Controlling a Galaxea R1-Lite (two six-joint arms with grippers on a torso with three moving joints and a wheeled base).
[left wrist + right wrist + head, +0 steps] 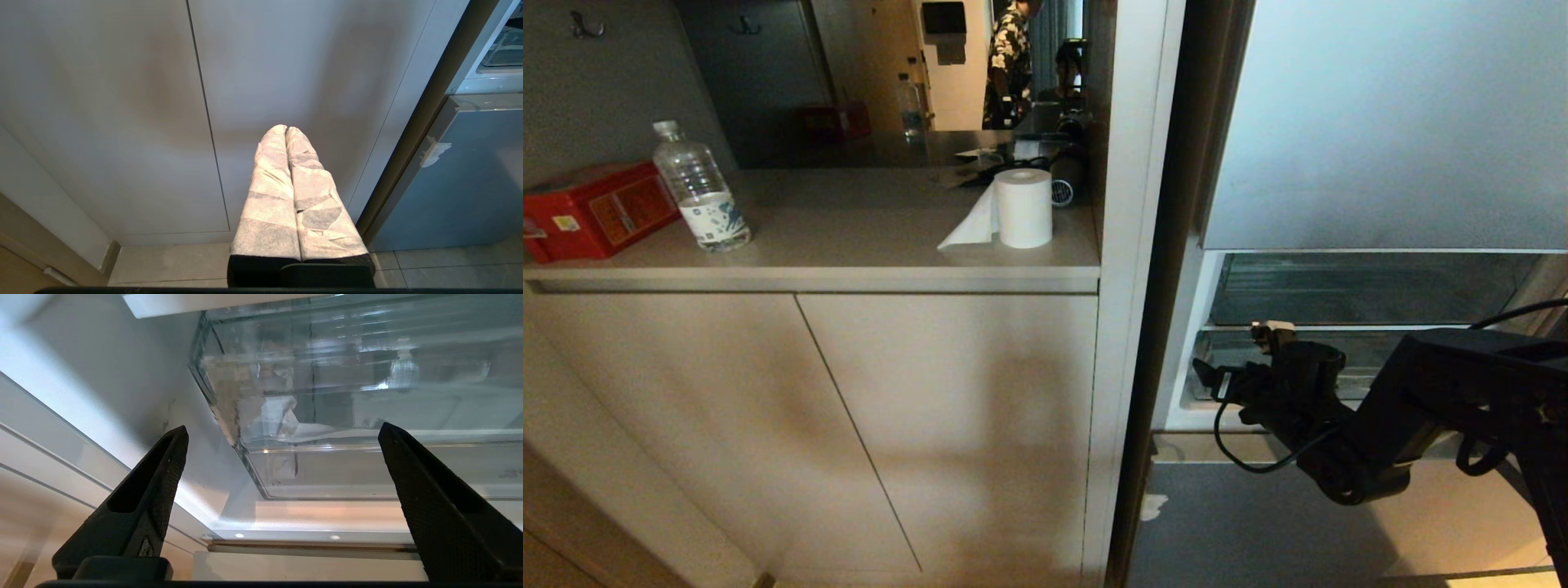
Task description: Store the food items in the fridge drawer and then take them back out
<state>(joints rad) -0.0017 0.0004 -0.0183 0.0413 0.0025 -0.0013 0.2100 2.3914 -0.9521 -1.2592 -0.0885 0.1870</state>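
Fridge drawer [359, 416], clear plastic with torn white tape at a front corner, sits pushed into the open fridge, low in the compartment. Right gripper [282, 457] hovers just in front of the drawer's taped corner, fingers spread wide and empty. Left gripper [286, 130], fingers pressed together, hangs before the cabinet doors [866, 425] beside the fridge. No fruit is visible.

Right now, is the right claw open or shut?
Open: the right claw has its black fingers spread wide before the clear plastic fridge drawer, holding nothing.
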